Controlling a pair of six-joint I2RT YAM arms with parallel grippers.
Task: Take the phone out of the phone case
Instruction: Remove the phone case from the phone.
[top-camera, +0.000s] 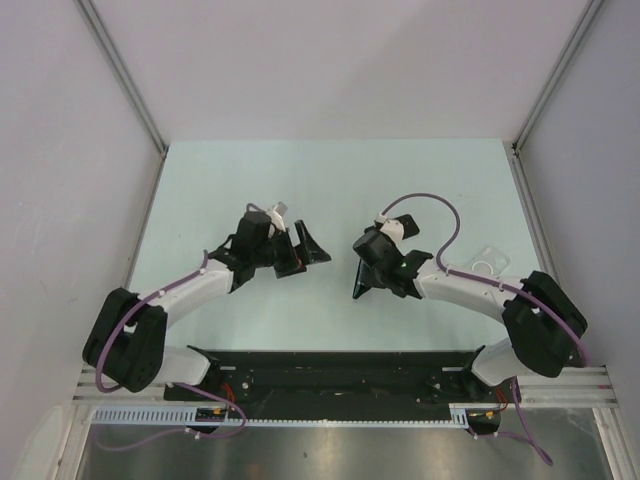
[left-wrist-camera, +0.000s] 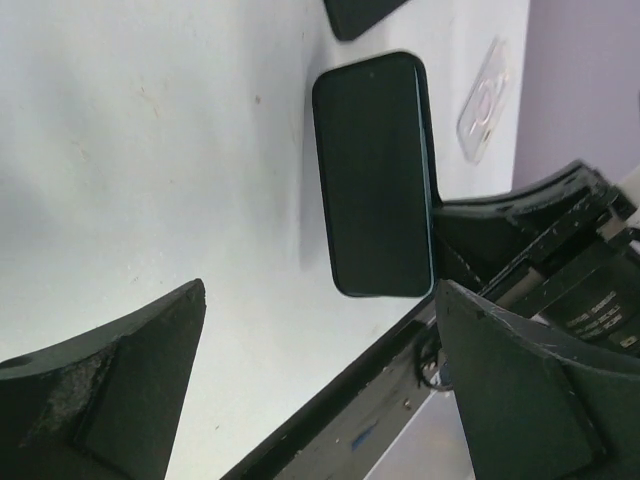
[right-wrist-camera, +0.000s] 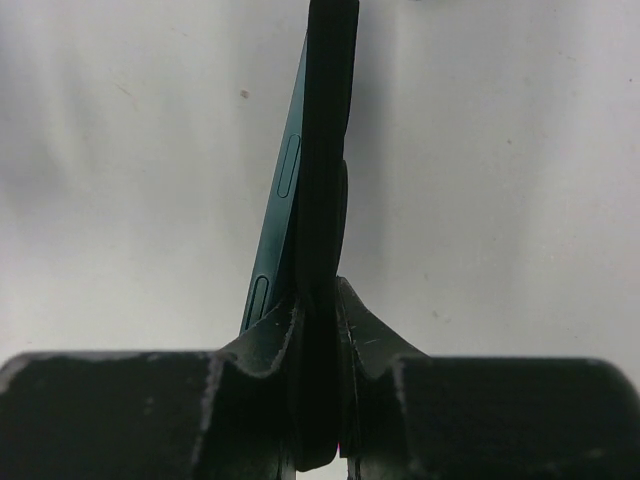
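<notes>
Removal is not yet complete. The right gripper (right-wrist-camera: 318, 335) is clamped on the cased phone (right-wrist-camera: 322, 150), holding it on edge. The case is still on the phone. The left gripper (top-camera: 300, 250) stands wide, holding nothing. Next: grip the phone with the left gripper, then pull it out of the case.

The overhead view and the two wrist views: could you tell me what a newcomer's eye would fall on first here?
The phone stands out first: dark, clamped edge-on at one end by the shut right gripper, near the middle of the table. Facing it, the left gripper stands wide open and empty. A clear case lies apart on the pale surface, beside the right arm.
</notes>
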